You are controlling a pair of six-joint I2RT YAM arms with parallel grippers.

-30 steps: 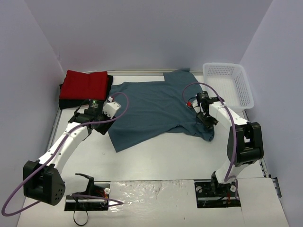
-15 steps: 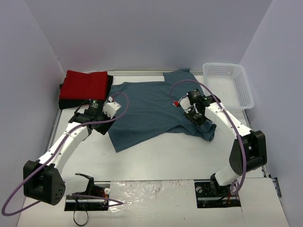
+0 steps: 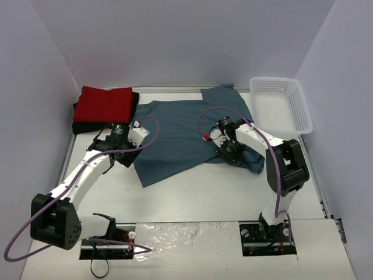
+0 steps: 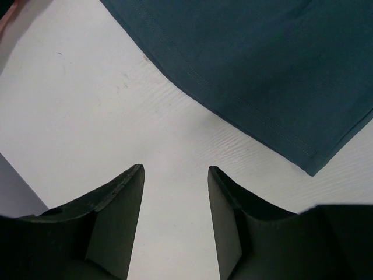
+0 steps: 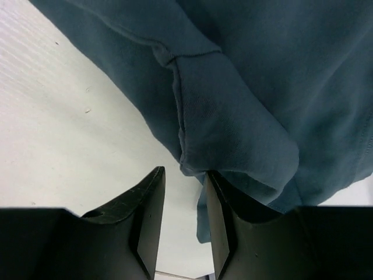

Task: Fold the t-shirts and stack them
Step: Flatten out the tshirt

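Mostly flat, the teal t-shirt (image 3: 180, 131) covers the middle of the table (image 3: 192, 198), with its hem to the left and one sleeve bunched at its near right edge.
The right pincer (image 5: 185, 172) sits over that folded sleeve edge, its fingers a narrow gap apart. The cloth lies just at the tips and none is visibly pinched. The left pincer (image 4: 173, 170) hovers above bare table just short of the stitched hem, fingers apart and holding nothing. The red t-shirt (image 3: 106, 104) lies folded on the black t-shirt (image 3: 84, 126) in the far left corner, near the hem. A white basket (image 3: 300, 111) stands far right. Open table runs along the shirt's near edge.
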